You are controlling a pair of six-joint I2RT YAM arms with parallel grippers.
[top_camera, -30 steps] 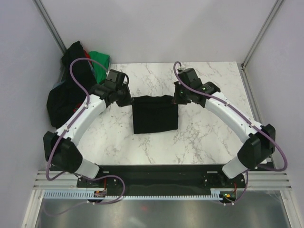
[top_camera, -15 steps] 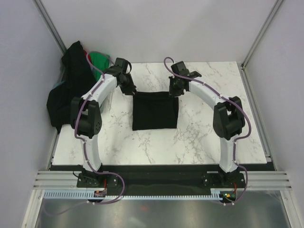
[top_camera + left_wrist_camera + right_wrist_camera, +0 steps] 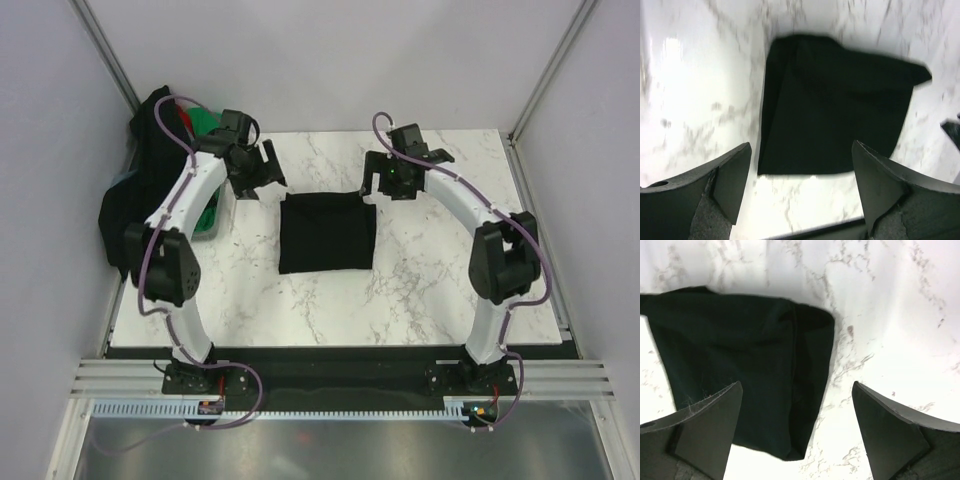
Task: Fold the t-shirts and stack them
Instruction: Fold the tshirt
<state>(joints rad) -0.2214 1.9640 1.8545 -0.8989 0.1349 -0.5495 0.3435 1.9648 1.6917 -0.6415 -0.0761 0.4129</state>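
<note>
Top external view: I am seeing the folded black t-shirt [image 3: 327, 233] lying flat in the middle of the table [image 3: 430, 280]. Left gripper [image 3: 262, 178] is hovering near its far-left corner, right gripper [image 3: 372, 190] near its far-right corner. Wrist views are showing both with fingers spread wide, gripping nothing. Other t-shirts [image 3: 150, 200] are sitting heaped at the table's left edge

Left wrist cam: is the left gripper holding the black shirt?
No: the left gripper hangs open, clear of the folded black t-shirt lying flat on the table.
</note>
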